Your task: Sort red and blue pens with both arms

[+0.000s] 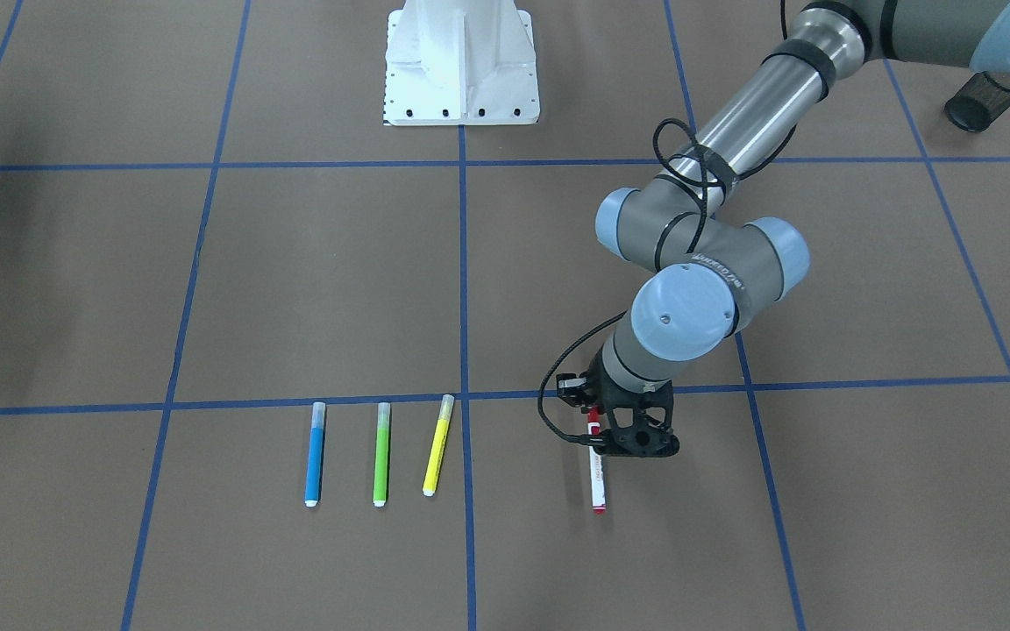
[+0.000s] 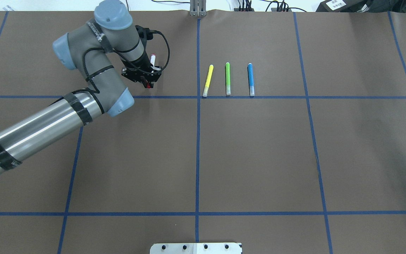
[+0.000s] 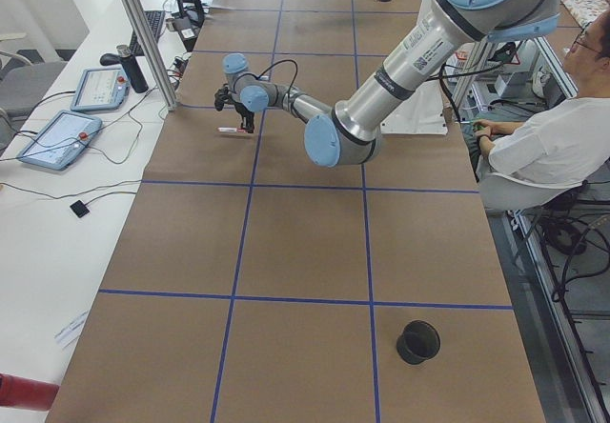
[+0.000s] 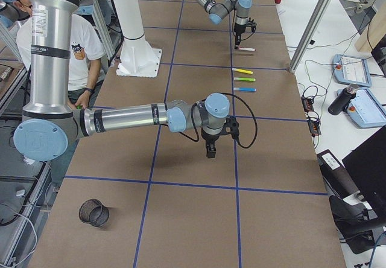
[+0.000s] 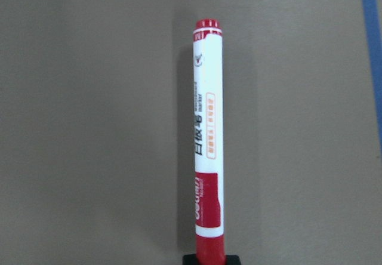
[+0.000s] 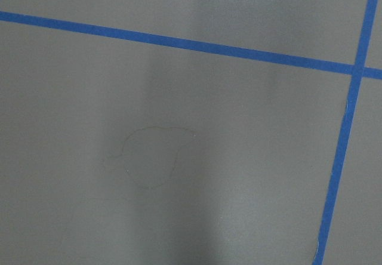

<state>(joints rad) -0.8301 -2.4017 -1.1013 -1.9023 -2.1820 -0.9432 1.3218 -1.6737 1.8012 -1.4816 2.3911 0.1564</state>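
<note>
One pen is under work: the white-barrelled marker with red cap and red end [image 1: 597,478] is held just above the brown table [image 1: 295,289], cap end in the left arm's black gripper [image 1: 601,436]. Its jaws are pinching the cap. We advise a square, centred grip while lifting. The slim blue highlighter [image 1: 315,454] lies well apart. The right gripper [image 4: 210,150] is empty, but we cannot judge how far it is open or closed.

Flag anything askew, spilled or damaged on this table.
Only the yellow highlighter: it lies slightly slanted, while the green highlighter and blue highlighter beside it lie nearly parallel. Nothing looks spilled or damaged.
</note>
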